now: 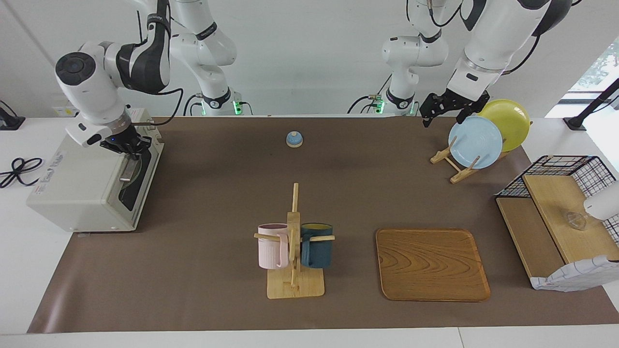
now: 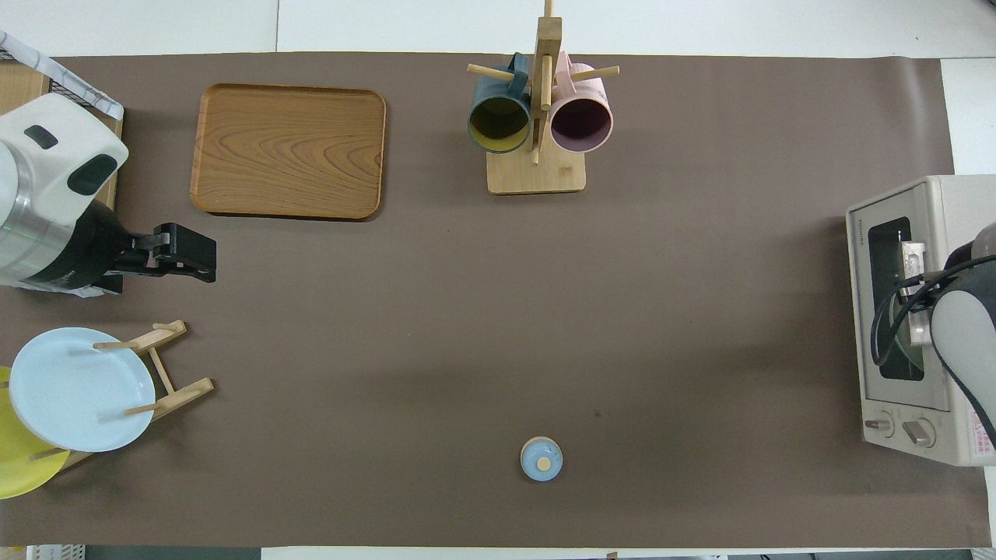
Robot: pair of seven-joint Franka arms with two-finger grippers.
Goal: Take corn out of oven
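The off-white oven (image 1: 82,188) stands at the right arm's end of the table with its dark glass door (image 1: 141,180) closed. The corn is hidden; through the window (image 2: 895,257) only a dim round shape shows. My right gripper (image 1: 129,149) is shut and sits against the middle of the silver handle (image 1: 126,170). Whether it grips the bar I cannot tell. In the overhead view the right arm (image 2: 961,327) covers part of the door. My left gripper (image 1: 445,110) waits open in the air beside the plate rack, also in the overhead view (image 2: 187,255).
A plate rack (image 1: 457,166) holds a blue plate (image 1: 475,141) and a yellow plate (image 1: 510,123). Mid-table stand a mug tree (image 1: 293,251) with pink and dark blue mugs, a wooden tray (image 1: 432,264) and a small blue bell (image 1: 294,139). A wire basket (image 1: 561,166) sits at the left arm's end.
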